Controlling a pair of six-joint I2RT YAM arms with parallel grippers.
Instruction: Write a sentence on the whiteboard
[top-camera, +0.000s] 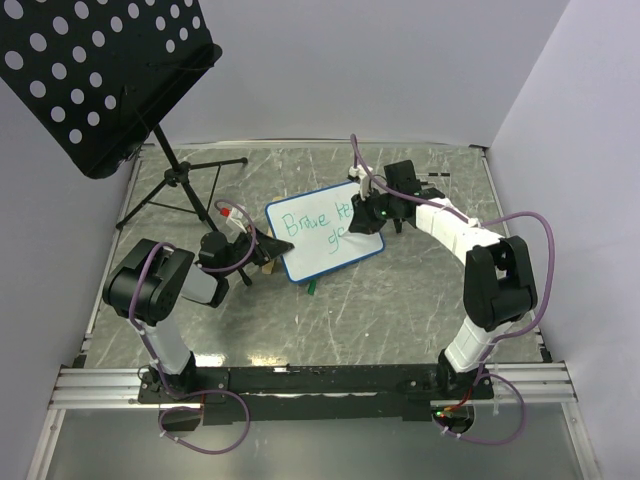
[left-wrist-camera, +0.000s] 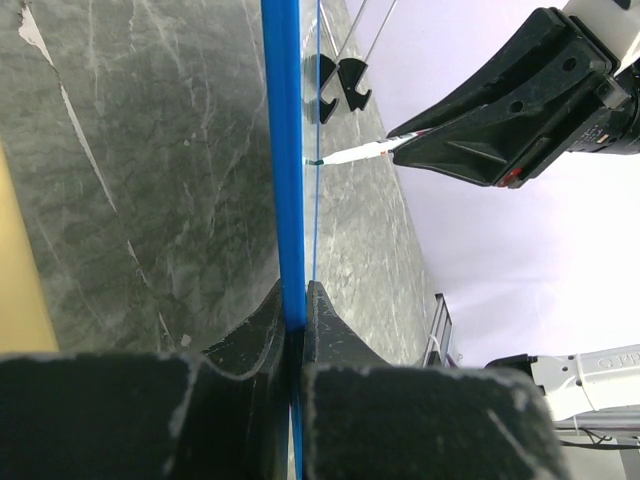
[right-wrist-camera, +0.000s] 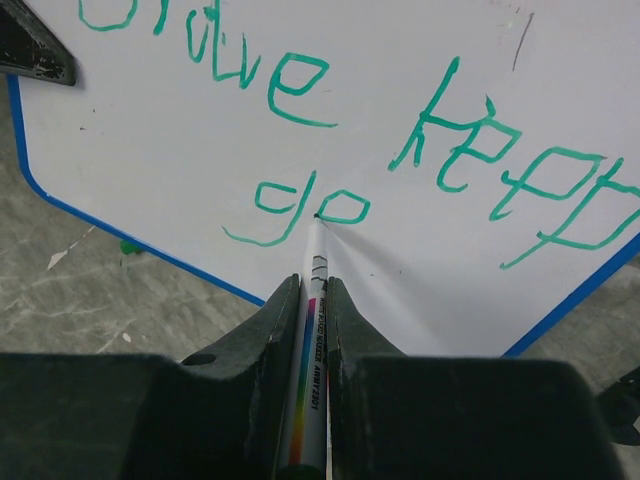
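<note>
Left fingers (left-wrist-camera: 250, 335) and right fingers (right-wrist-camera: 275, 330) both clamped tight.

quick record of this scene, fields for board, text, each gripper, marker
whiteboard: blue-rimmed, between the two arms
sentence: green, "Brave keep" over "go"
left gripper: shut on the whiteboard's blue rim
right gripper: shut on the marker
marker: tip on the board at the "o" of "go"
background: black music stand, far left

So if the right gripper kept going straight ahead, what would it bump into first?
The whiteboard, most likely. The right gripper holds a marker whose tip seems to touch the board beside the green "go".
</note>
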